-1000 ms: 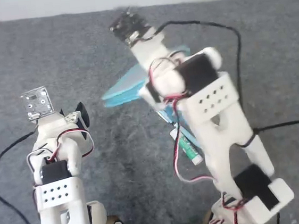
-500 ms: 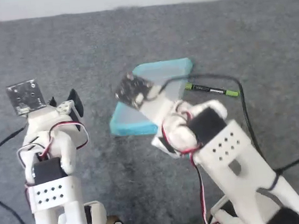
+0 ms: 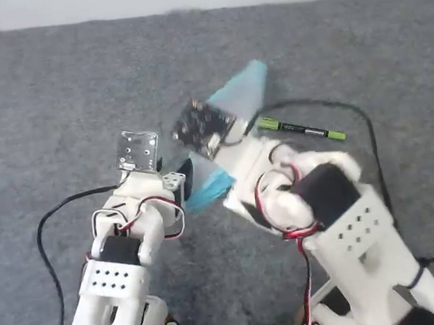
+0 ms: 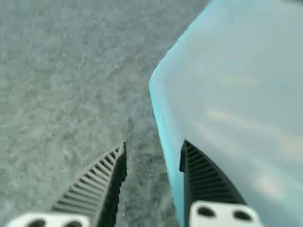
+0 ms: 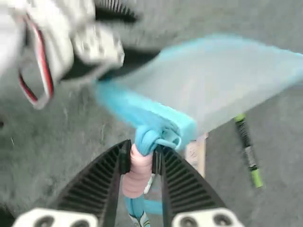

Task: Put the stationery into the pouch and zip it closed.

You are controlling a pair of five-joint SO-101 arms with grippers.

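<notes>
Since a second ago my left arm has swung across the grey felt-covered table [image 3: 46, 87] to the translucent turquoise zip pouch [image 3: 237, 94]. The left gripper [image 4: 154, 146] is partly open, the pouch's edge against one finger. The right gripper [image 5: 142, 149] is clamped on the pink-and-blue zip pull [image 5: 137, 172], holding the pouch tilted. The green-and-black pen [image 3: 300, 130] lies on the table beside it, outside the pouch.
</notes>
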